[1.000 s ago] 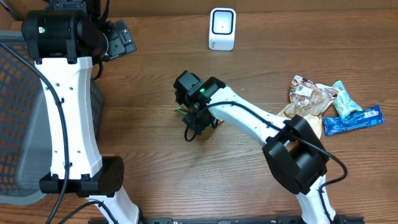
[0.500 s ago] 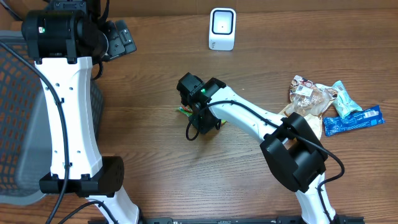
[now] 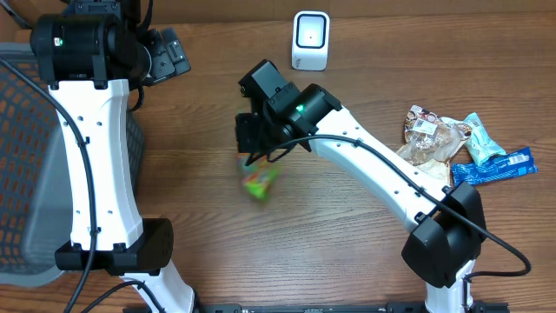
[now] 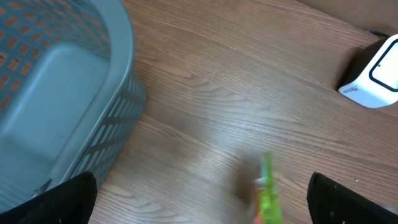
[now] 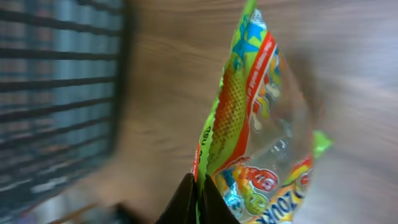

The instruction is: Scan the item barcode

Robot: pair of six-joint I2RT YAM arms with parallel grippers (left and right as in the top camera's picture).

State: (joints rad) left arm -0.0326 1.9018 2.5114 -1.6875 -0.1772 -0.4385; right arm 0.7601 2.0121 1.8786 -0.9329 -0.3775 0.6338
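1. At the tip of the right gripper [image 5: 198, 194], the two dark fingers are pressed tight together on one thin edge of the green-and-red crinkly plastic snack packet [image 5: 258, 124]. I judge this leaves both printed faces bare for reading.
2. Seen from overhead, the packet [image 3: 260, 181] hangs blurred beneath that gripper, left of centre and on the near side of the white box-shaped barcode scanner [image 3: 310, 40]. Whether its barcode faces the scanner I cannot tell.
3. The left gripper [image 4: 199, 210] gapes wide and holds nothing. It is parked far left beside the grey mesh plastic basket [image 4: 56, 93], probably to keep out of the way.
4. The brown wood-grain table [image 3: 217, 252] carries a heap of other snack wrappers [image 3: 452, 143] at its right edge.
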